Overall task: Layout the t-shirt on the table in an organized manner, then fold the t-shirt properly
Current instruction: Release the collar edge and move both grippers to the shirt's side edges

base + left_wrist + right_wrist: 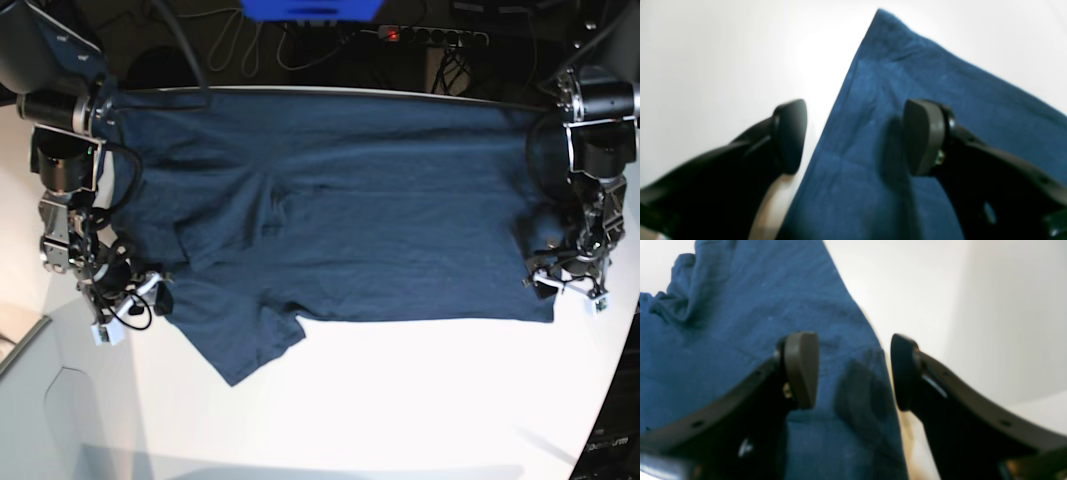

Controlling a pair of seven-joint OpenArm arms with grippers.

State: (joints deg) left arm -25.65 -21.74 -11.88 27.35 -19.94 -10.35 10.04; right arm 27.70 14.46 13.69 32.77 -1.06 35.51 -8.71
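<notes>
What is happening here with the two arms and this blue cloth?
A two-armed robot is working on a dark blue t-shirt spread across a white table. The shirt lies mostly flat, with some wrinkles and one sleeve sticking out toward the near side. The left tool is open over one side edge of the shirt, and the right tool is open over the opposite edge. Neither holds the cloth yet; no fold has been made.

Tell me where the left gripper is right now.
In the base view the left gripper hangs at the right side, open, over the near right corner of the t-shirt. Its wrist view shows one finger over the white table and one over the cloth.
</notes>
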